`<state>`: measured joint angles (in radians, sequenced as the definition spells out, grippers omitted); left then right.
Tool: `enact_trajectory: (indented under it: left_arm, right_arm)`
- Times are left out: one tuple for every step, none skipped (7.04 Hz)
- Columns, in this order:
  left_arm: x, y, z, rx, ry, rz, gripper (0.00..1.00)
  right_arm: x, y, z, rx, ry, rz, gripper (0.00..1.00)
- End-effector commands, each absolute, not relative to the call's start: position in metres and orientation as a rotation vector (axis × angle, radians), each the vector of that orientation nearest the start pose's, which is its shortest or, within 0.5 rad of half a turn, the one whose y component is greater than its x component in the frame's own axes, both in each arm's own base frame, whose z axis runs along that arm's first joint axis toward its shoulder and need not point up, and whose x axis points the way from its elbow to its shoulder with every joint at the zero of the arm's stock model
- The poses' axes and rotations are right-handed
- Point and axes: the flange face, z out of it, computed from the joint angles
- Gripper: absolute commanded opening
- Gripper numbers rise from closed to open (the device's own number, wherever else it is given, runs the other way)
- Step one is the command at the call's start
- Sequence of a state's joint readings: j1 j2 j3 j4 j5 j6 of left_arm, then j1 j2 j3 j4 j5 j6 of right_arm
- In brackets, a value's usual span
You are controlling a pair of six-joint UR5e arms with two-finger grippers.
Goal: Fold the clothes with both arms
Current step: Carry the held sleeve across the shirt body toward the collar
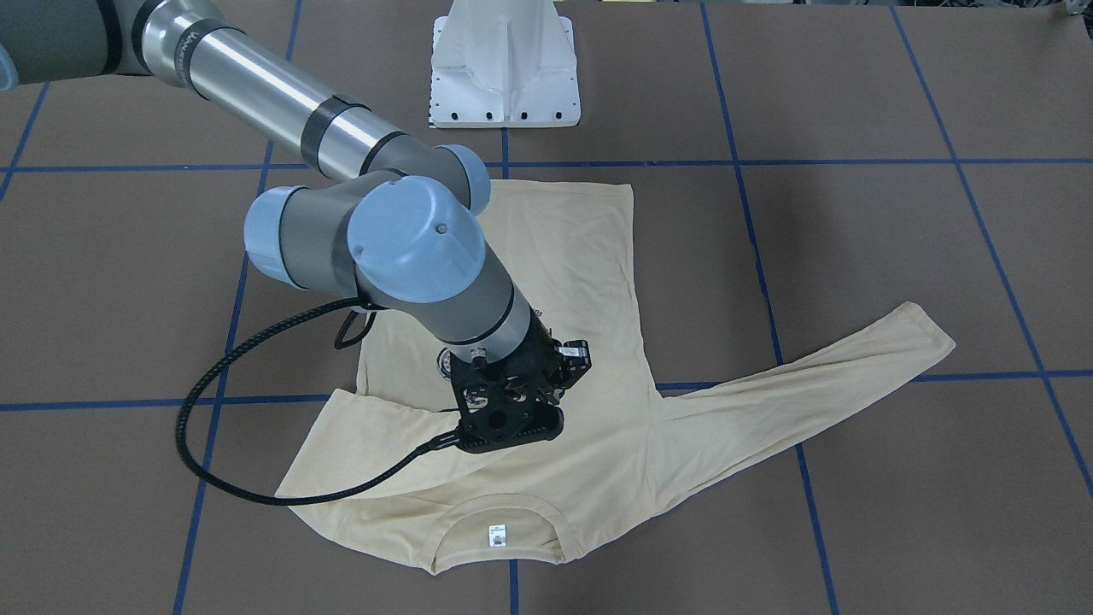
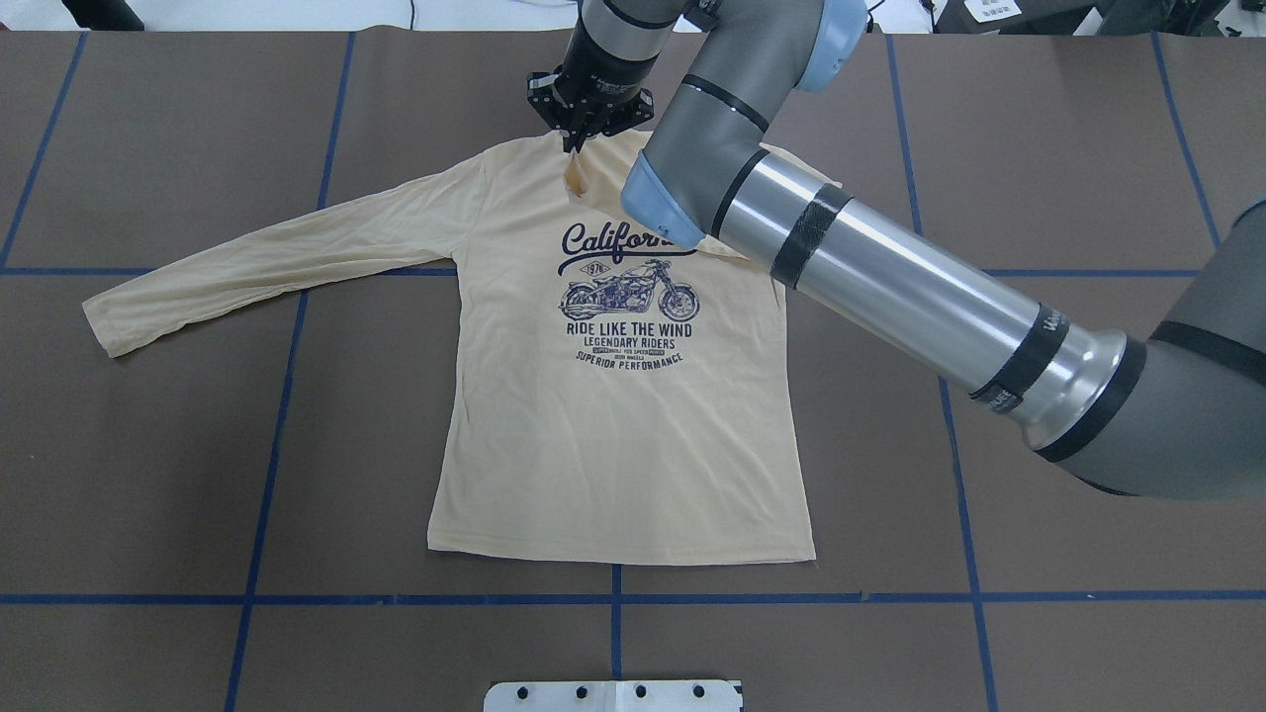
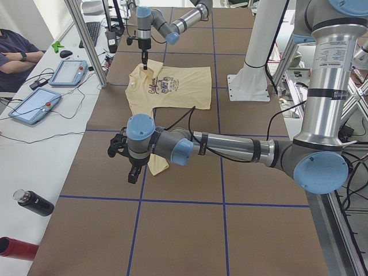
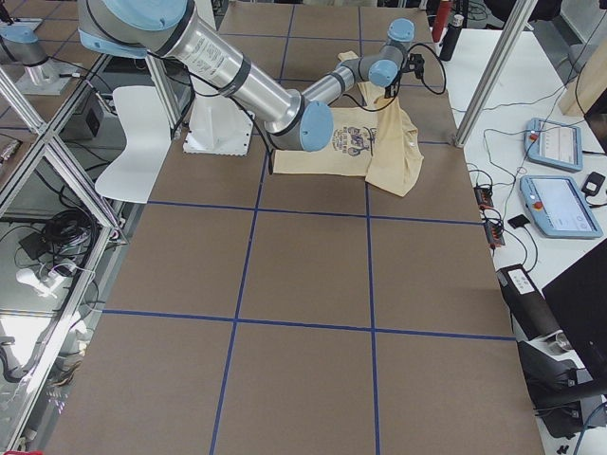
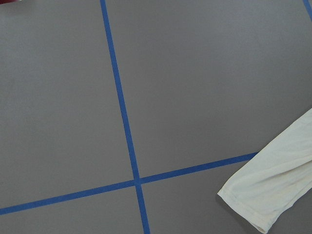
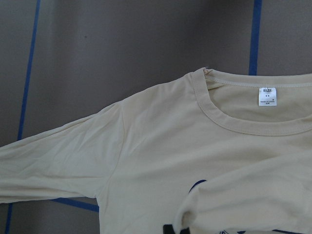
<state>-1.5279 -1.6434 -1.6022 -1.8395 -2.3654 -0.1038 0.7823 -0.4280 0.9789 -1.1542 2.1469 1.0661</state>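
The shirt (image 2: 613,435) is laid flat, print side up, at the centre of the overhead frame on the brown tabletop (image 2: 1039,148). One sleeve (image 2: 267,262) is stretched toward the left edge of that frame. The other is largely hidden beneath the right arm (image 2: 890,287). The white neck label (image 6: 266,97) is seen at the upper right of the right wrist view. The right tool (image 2: 572,148), at the top centre of the overhead frame, is pinched on a raised fold of the shirt near the collar. The left tool (image 3: 131,171) is recorded only in the left side view, beside the cuff (image 5: 265,195). Whether it is spread or pressed together cannot be told.
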Motion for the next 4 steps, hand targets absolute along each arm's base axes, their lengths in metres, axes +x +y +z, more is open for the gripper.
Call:
enact_trajectory:
  left_arm:
    - [-0.039,-0.542,0.578,0.285,0.808,0.081,0.99]
    - [-0.039,-0.543,0.581,0.281,0.808,0.079,0.99]
    - [-0.039,-0.543,0.583,0.277,0.808,0.077,0.99]
    - [-0.039,-0.545,0.586,0.281,0.808,0.079,0.99]
  right_arm:
    - [-0.588,-0.637,0.117,0.197,-1.017,-0.025,0.00]
    - [-0.597,-0.637,0.116,0.217,-1.012,-0.023,0.00]
    - [-0.605,-0.636,0.112,0.235,-0.995,-0.017,0.00]
    - [-0.613,-0.631,0.113,0.245,-0.987,-0.016,0.00]
